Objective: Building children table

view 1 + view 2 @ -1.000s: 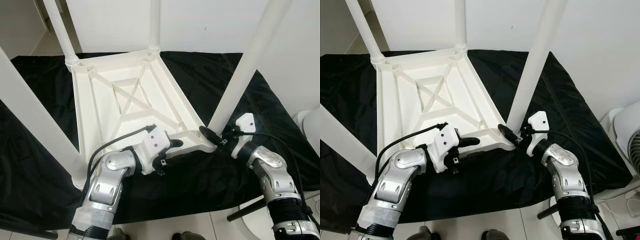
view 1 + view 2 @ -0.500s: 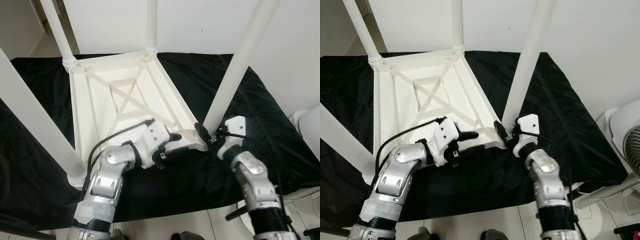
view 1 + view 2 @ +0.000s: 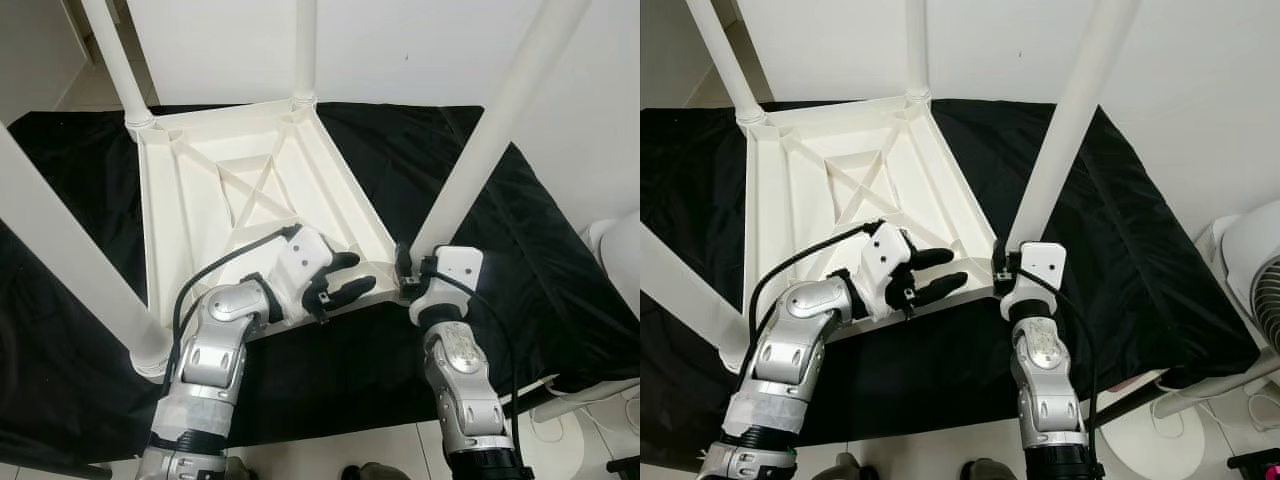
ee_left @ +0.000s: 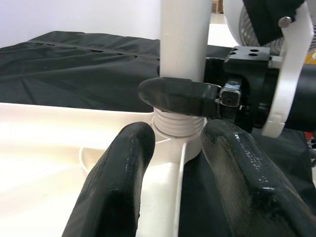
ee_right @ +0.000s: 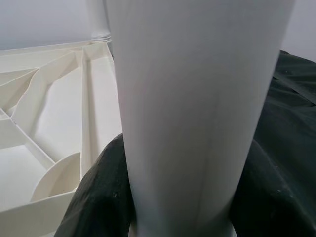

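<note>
On the black cloth (image 3: 560, 250) spread over a table top, the white children's table (image 3: 215, 215) was lying upside down, its ribbed underside facing up. Four white legs were seen standing at its corners. The near-right leg (image 3: 485, 130) was clasped at its base by the right gripper (image 3: 403, 272), whose fingers (image 5: 94, 207) were closed round the tube just above the threaded collar (image 4: 178, 123). The left gripper (image 3: 345, 280) was held at the near rim beside that corner socket, its fingers (image 4: 116, 182) spread apart on either side of the rim edge and gripping nothing. By the look of it, all four legs had been fitted, and the last leg was judged to be in its final tightening. Turning the table upright was judged to remain.
</note>
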